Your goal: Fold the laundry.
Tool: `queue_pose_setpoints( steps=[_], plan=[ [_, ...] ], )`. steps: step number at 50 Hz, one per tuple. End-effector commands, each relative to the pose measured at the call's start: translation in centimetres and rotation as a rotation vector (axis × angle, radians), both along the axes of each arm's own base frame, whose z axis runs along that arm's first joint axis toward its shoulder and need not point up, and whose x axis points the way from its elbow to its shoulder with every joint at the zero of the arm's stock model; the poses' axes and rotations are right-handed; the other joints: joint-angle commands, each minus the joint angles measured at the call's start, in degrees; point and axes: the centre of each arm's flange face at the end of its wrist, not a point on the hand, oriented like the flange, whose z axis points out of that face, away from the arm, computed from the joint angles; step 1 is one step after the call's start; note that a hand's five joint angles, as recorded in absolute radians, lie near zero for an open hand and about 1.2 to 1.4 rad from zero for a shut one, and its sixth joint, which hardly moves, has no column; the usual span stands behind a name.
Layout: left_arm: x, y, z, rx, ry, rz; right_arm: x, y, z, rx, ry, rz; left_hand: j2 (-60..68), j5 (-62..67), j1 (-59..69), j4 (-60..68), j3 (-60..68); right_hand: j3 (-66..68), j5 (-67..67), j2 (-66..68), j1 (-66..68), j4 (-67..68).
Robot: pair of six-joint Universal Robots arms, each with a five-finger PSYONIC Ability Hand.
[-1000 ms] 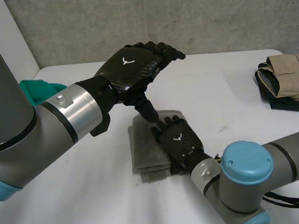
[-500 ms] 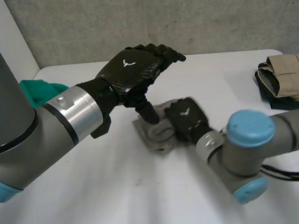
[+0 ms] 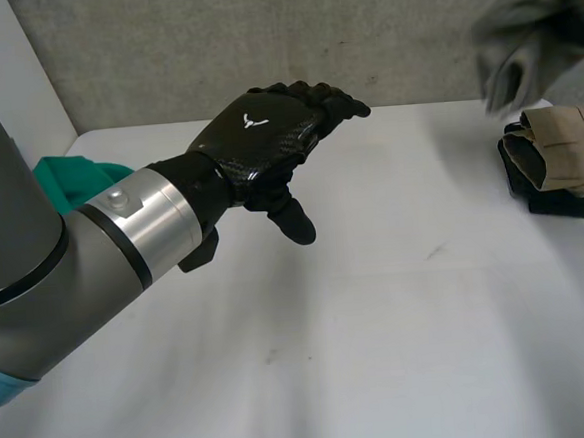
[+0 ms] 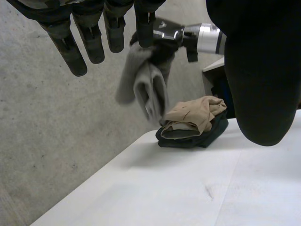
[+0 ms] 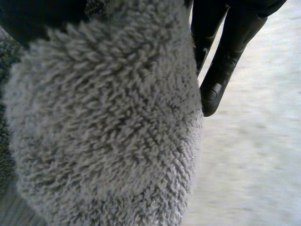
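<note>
Open: middle of white table (image 3: 400,332). Blocking: black left hand (image 3: 266,131) hovering mid-left; folded tan-and-dark clothes stack (image 3: 563,145) far right, grey fluffy towel (image 3: 515,33) aloft above it; green cloth (image 3: 69,179) left edge.

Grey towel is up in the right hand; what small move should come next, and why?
Probably lower the right hand so the grey towel settles on the tan garment topping the pile at the table's right edge. The towel hangs folded in that hand's grip, in the air close above the pile, and the left hand hovers open, apart from it.
</note>
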Motion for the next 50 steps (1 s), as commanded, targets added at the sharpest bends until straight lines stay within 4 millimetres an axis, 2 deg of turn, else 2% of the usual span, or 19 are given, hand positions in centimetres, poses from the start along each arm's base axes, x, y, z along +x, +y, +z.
queue_pose_setpoints(
  steps=[1,5,9,10,13,14,18,21,26,27,28,29,30,32,36,39,43,48,50],
  plan=[
    [0.1,0.1,0.2,-0.005,0.005,-0.001,-7.1,-3.7,0.2,-0.063,-0.109,-0.038,0.98,0.02,1.52,0.96,0.52,13.56,17.36,13.32,27.12,11.93],
    [0.1,0.1,0.2,-0.004,0.004,0.001,-9.7,-5.1,-2.8,-0.046,-0.098,-0.055,0.98,0.02,1.52,0.96,0.52,13.56,17.36,13.32,27.12,11.93],
    [0.1,0.2,0.1,-0.004,0.002,-0.002,-12.6,-6.2,-7.2,0.012,-0.073,-0.07,0.98,0.02,1.52,0.96,0.52,13.56,17.36,13.32,27.12,11.93],
    [0.0,0.2,0.1,-0.005,0.003,-0.002,-13.6,-6.5,-9.3,0.043,-0.063,-0.073,0.98,0.02,1.52,0.96,0.52,13.56,17.36,13.32,27.12,11.93],
    [0.0,0.2,0.0,-0.003,0.002,-0.002,-14.8,-6.7,-12.8,0.109,-0.059,-0.069,1.15,0.19,1.69,1.13,0.69,13.56,17.36,13.32,27.12,11.93],
    [0.0,0.2,-0.1,0.001,0.001,-0.002,-15.2,-6.7,-15.0,0.152,-0.061,-0.066,1.15,0.19,1.69,1.13,0.69,13.56,17.36,13.32,27.12,11.93],
    [0.1,0.2,-0.5,0.01,-0.007,-0.002,-15.9,-6.4,-18.4,0.223,-0.071,-0.063,1.15,0.19,1.69,1.13,0.69,13.56,17.36,13.32,27.12,11.93],
    [0.0,0.2,-0.6,0.014,-0.008,-0.002,-16.4,-6.1,-19.2,0.249,-0.074,-0.067,1.15,0.19,1.69,1.13,0.69,13.56,17.36,13.32,27.12,11.93],
    [0.0,0.3,-0.6,0.015,-0.009,-0.005,-16.6,-5.5,-19.2,0.278,-0.077,-0.065,1.32,0.36,1.86,1.3,0.86,13.56,17.36,13.32,27.12,11.93],
    [0.0,0.3,-0.6,0.015,-0.009,-0.005,-16.6,-5.4,-19.0,0.283,-0.077,-0.068,1.15,0.19,1.69,1.13,0.69,6.63,10.43,6.39,20.19,5.0],
    [0.0,0.3,-0.6,0.015,-0.009,-0.005,-16.6,-5.2,-18.8,0.288,-0.077,-0.073,1.15,0.19,1.69,1.13,0.69,-5.93,-2.13,-6.17,7.63,-7.56],
    [0.0,0.3,-0.7,0.016,-0.01,-0.005,-16.6,-4.9,-18.5,0.311,-0.086,-0.085,1.32,0.35,1.85,1.3,0.86,-39.2,-35.4,-39.44,-25.64,-40.83],
    [0.0,0.3,-0.7,0.016,-0.01,-0.005,-16.8,-4.8,-18.2,0.319,-0.09,-0.096,1.32,0.36,1.86,1.3,0.86,-55.02,-51.22,-55.26,-41.46,-56.65],
    [0.0,0.3,-0.7,0.016,-0.01,-0.005,-17.4,-4.5,-17.3,0.336,-0.096,-0.126,1.15,0.19,1.69,1.13,0.69,-56.44,-52.64,-56.68,-42.88,-58.07],
    [0.0,0.3,-0.6,0.015,-0.009,-0.005,-18.4,-3.3,-12.9,0.397,-0.132,-0.209,1.15,0.19,1.69,1.13,0.69,-56.44,-52.64,-56.68,-42.88,-58.07],
    [0.0,0.3,-0.5,0.012,-0.007,-0.005,-18.4,-2.6,-11.0,0.423,-0.137,-0.23,1.32,0.35,1.85,1.3,0.86,-56.44,-52.64,-56.68,-42.88,-58.07],
    [0.0,0.4,-0.4,0.009,-0.004,-0.005,-18.8,-1.0,-6.9,0.43,-0.106,-0.28,1.15,0.19,1.69,1.13,0.69,-56.44,-52.64,-56.68,-42.88,-58.07],
    [0.1,0.5,-0.1,0.003,0.001,-0.005,-19.7,0.6,-4.6,0.466,-0.058,-0.348,1.15,0.19,1.69,1.13,0.69,-56.44,-52.64,-56.68,-42.88,-58.07],
    [0.2,0.6,0.2,-0.003,0.006,-0.005,-20.0,1.2,-3.7,0.469,0.016,-0.417,0.98,0.02,1.52,0.96,0.52,-56.44,-52.64,-56.68,-42.88,-58.07]
  ],
)
